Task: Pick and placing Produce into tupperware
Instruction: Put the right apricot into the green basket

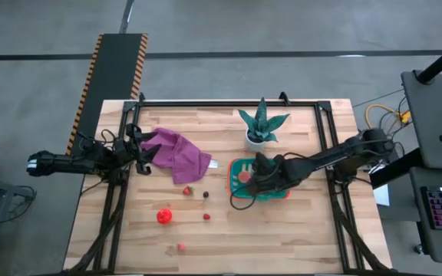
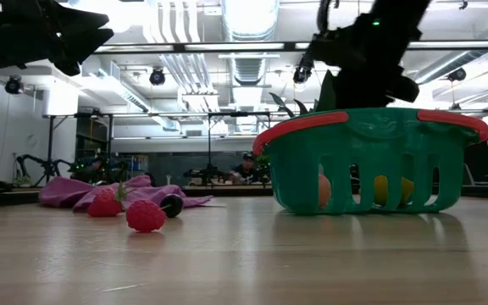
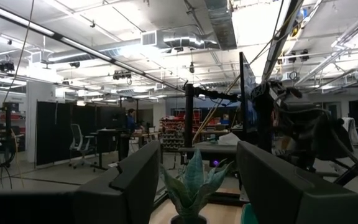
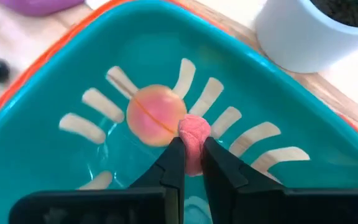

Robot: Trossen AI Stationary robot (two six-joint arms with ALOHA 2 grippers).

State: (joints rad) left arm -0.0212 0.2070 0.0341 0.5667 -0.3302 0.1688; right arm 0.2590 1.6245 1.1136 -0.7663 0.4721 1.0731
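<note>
The teal tupperware [image 1: 233, 175] with a red rim stands right of the table's middle. My right gripper [image 4: 191, 167] hangs over it, shut on a small pink piece of produce [image 4: 194, 132]. A peach [image 4: 156, 115] lies on the tub floor; the low view also shows a yellow piece [image 2: 384, 191] through the slits. More produce lies on the table: a strawberry [image 1: 187, 191], a dark piece [image 1: 205, 194], a red fruit [image 1: 164, 216], a small red one [image 1: 206, 217] and a pink one [image 1: 181, 247]. My left gripper [image 1: 140, 153] waits open at the left edge. My right gripper pinches the pink piece between its two fingertips [image 4: 174, 163], on its lower sides [image 4: 192, 152]. The fingers slant steeply down from the table's right side. The piece is lifted clear, inside the tub's rim and just beside the peach.
A green spiky plant in a white pot [image 1: 261, 126] stands just beyond the tub. A purple cloth [image 1: 176, 153] lies crumpled near my left gripper. A black frame runs along the table's far edge and sides [image 1: 229, 102]. Bare wood lies toward the near edge.
</note>
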